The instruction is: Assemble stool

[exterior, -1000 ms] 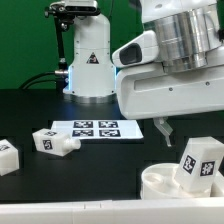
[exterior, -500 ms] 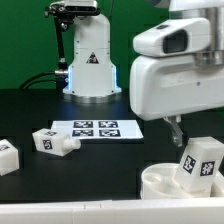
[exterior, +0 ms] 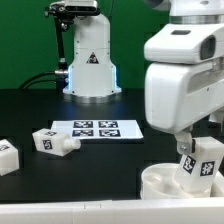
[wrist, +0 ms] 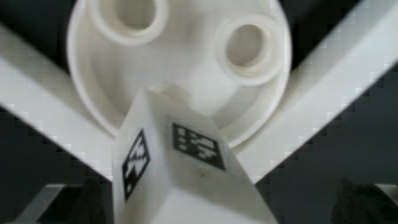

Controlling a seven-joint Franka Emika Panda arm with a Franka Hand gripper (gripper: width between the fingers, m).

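The stool's round white seat (exterior: 160, 182) lies at the front on the exterior view's right, with a white leg (exterior: 201, 163) bearing marker tags standing upright in it. My gripper (exterior: 190, 146) hangs just above that leg, and one dark finger (exterior: 184, 142) shows beside the leg's top. In the wrist view the tagged leg (wrist: 178, 160) rises between my fingers, with the seat (wrist: 178, 55) and its round holes behind it. The gripper (wrist: 210, 208) is open, and dark gaps show on both sides of the leg. Two more legs (exterior: 55, 141) (exterior: 7, 155) lie on the table at the exterior view's left.
The marker board (exterior: 97, 129) lies flat in the middle of the black table. The arm's white base (exterior: 90, 65) stands behind it, with a cable running off toward the exterior view's left.
My gripper has turned while staying over the leg standing in the seat. It has stayed open. The loose legs have not moved.
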